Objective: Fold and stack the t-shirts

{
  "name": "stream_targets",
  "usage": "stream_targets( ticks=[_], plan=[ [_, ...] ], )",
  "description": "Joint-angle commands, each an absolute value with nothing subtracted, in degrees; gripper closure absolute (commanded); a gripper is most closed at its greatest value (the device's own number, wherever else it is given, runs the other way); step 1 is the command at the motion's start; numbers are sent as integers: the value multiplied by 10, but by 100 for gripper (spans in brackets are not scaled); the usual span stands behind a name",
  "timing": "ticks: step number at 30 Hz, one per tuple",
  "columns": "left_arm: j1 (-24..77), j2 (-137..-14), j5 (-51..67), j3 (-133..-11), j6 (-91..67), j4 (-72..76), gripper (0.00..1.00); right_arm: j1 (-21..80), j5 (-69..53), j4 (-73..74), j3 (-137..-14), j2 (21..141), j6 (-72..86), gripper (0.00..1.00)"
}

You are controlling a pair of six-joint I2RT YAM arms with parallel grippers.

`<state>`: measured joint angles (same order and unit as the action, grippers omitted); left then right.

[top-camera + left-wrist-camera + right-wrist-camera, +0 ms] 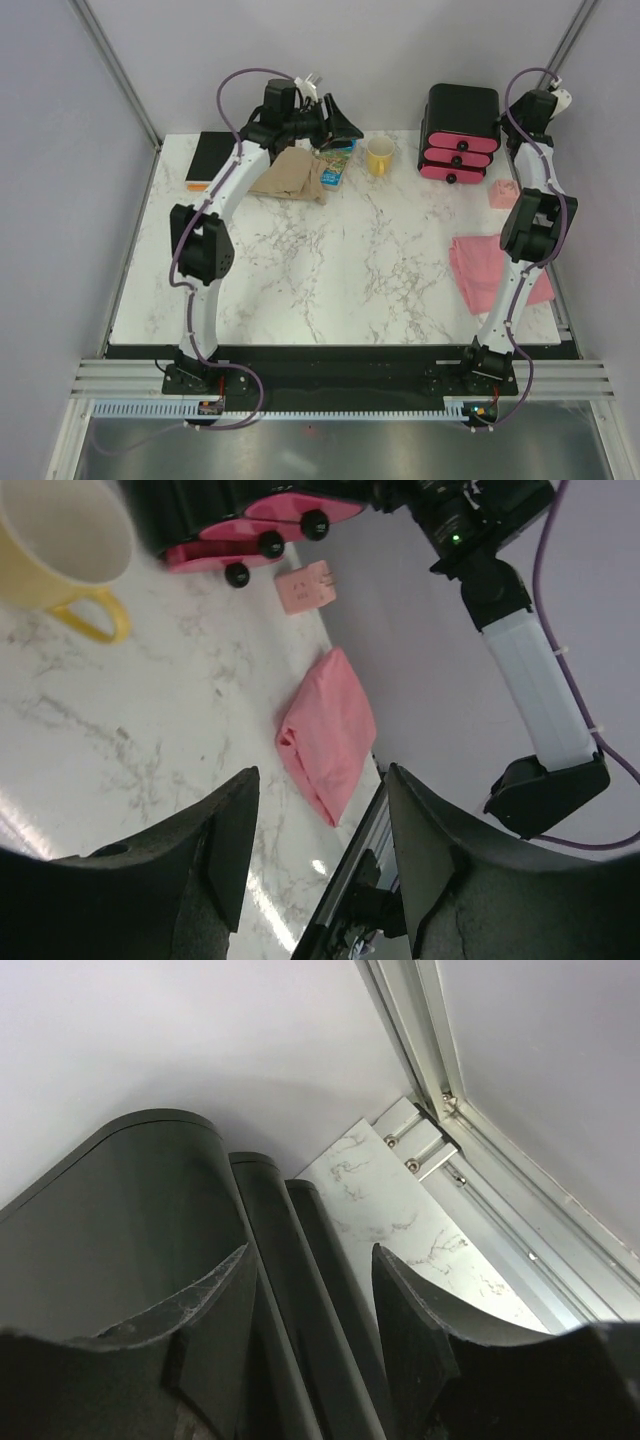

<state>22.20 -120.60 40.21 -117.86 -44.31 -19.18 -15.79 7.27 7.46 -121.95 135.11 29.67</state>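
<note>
Folding seemingly done, stacking pending. Left claw and right claw agape, empty. Next: push black drawer unit left with right claw.

Both same build: white-shelled left arm and white-shelled right arm, chunky black joint housings, black base blocks. A thin purple cable loops off each; small white zip ties on the right one. Tiny green LED lit on the right arm's black wrist module. Left gripper and right gripper: matte black curved fingers, slightly rough surface.
</note>
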Motion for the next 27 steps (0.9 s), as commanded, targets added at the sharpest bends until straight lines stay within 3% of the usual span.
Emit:
stream_targets(
  ticks=[1,13,27],
  plan=[
    [250,-1290,491,-1316,-487,-166,38,-152,14,71,-1200,1364,306,43],
    [264,-1439,529,-1354,-669,70,37,-144,-119,64,-1145,1350,321,53],
    [262,-1464,524,-1354,-686,97,36,-117,-120,43,-1047,1250,321,52]
  ],
)
